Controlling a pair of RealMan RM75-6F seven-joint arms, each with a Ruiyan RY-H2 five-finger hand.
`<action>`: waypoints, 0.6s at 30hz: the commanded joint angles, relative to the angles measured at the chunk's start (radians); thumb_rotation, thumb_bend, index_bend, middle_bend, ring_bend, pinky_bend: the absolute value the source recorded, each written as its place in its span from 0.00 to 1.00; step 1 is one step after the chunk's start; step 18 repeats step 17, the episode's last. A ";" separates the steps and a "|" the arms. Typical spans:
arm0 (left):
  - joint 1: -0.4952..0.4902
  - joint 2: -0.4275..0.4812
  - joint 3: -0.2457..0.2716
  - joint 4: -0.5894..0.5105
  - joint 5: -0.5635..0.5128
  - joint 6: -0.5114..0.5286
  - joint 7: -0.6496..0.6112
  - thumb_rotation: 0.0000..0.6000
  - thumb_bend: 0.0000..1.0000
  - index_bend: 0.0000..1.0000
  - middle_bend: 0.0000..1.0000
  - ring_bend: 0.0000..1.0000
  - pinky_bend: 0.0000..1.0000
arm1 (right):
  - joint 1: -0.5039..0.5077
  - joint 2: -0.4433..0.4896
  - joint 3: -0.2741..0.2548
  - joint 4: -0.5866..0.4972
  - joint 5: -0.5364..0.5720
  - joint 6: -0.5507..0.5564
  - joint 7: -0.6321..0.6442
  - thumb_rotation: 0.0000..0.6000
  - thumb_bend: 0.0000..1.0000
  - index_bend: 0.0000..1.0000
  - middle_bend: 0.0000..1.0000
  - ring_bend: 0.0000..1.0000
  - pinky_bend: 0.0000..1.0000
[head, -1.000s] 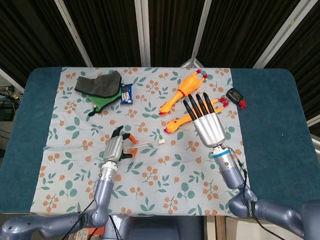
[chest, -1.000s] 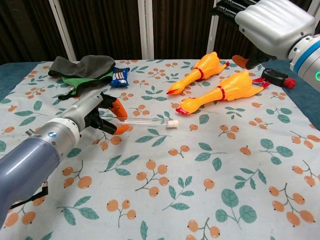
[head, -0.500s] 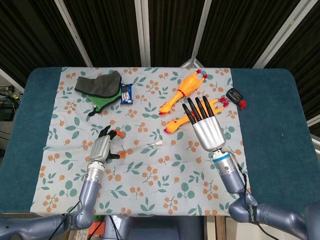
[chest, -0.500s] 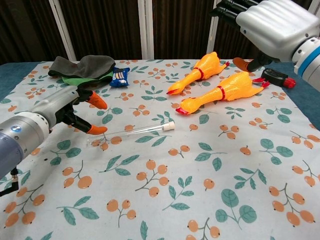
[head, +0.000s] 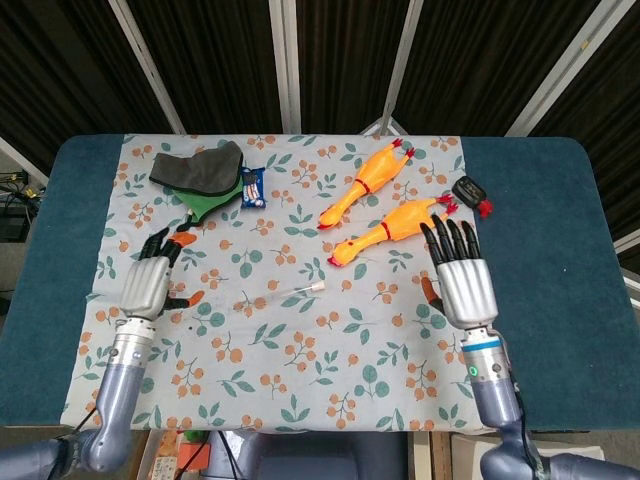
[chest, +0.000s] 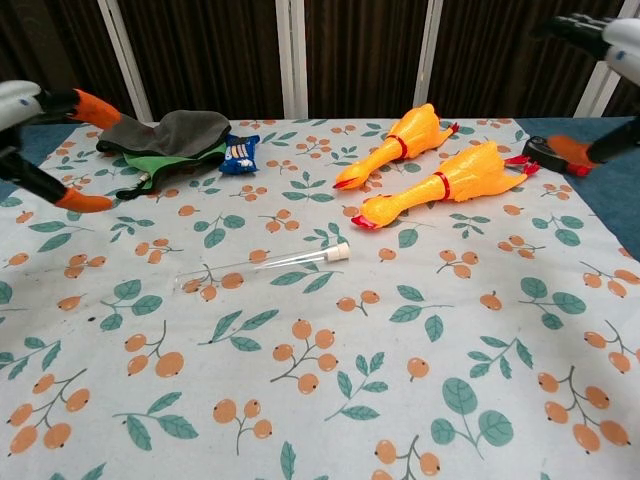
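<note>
Tube (head: 282, 292): clear, white-capped, lying free on the flowered cloth (head: 300, 400) near the desk's middle, nearer my left side.
Left hand (head: 150, 283): fingers spread, holding nothing, near the cloth's left edge.
Right hand (head: 462, 280): fingers straight and apart, empty, just below the nearer rubber chicken (head: 392, 230).
Risk: round tube may roll if I nudge it; a careless right reach could knock that chicken.
</note>
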 joint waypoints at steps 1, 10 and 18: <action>0.104 0.110 0.099 -0.080 0.117 0.096 -0.038 1.00 0.18 0.19 0.14 0.00 0.00 | -0.152 0.184 -0.085 -0.187 0.060 0.015 0.191 1.00 0.41 0.00 0.00 0.00 0.00; 0.293 0.296 0.283 -0.119 0.320 0.247 -0.200 1.00 0.18 0.17 0.12 0.00 0.00 | -0.323 0.376 -0.258 -0.111 -0.150 0.084 0.403 1.00 0.40 0.00 0.00 0.00 0.00; 0.389 0.372 0.338 -0.059 0.419 0.346 -0.293 1.00 0.18 0.16 0.12 0.00 0.00 | -0.416 0.358 -0.286 0.028 -0.268 0.206 0.505 1.00 0.40 0.00 0.00 0.00 0.00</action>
